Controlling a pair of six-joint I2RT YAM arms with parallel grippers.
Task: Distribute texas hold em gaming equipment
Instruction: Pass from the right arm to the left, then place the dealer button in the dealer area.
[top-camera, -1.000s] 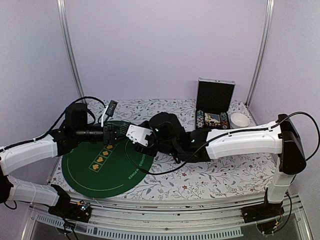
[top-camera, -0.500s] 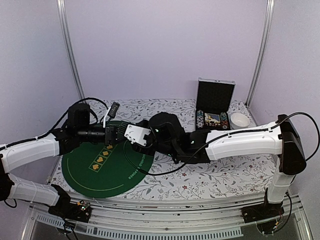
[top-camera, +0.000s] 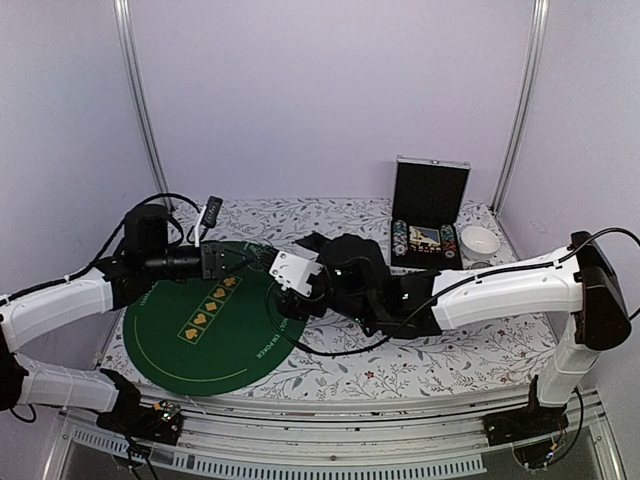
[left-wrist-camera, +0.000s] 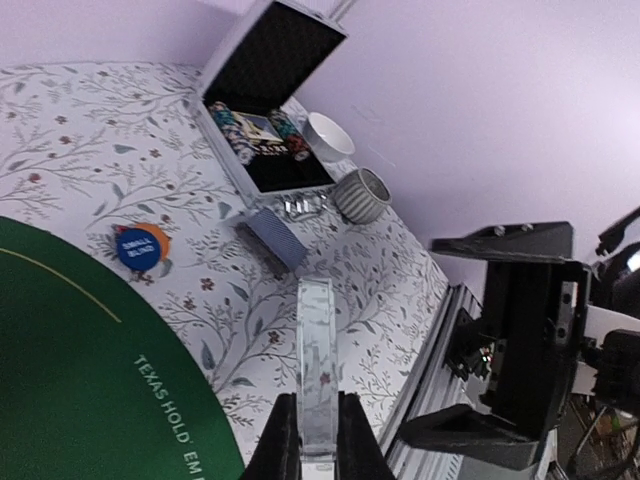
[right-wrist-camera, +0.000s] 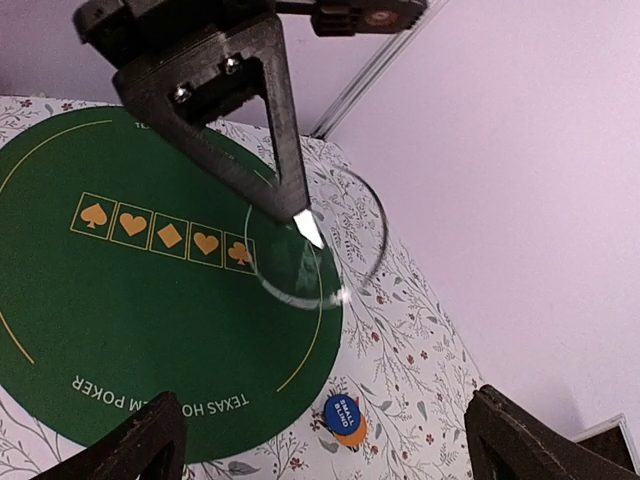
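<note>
Left jaws pinch the clear disc (right-wrist-camera: 345, 240) by its rim: looks light, stiff, slippery. Right jaws gape, empty.

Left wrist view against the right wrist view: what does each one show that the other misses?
Only the left wrist view shows the bowl, the ribbed cup and the cards. Only the right wrist view shows the five suit symbols on the mat. Both show the mat, the blue and orange discs lying just off it, and the clear disc pinched in the left gripper.
</note>
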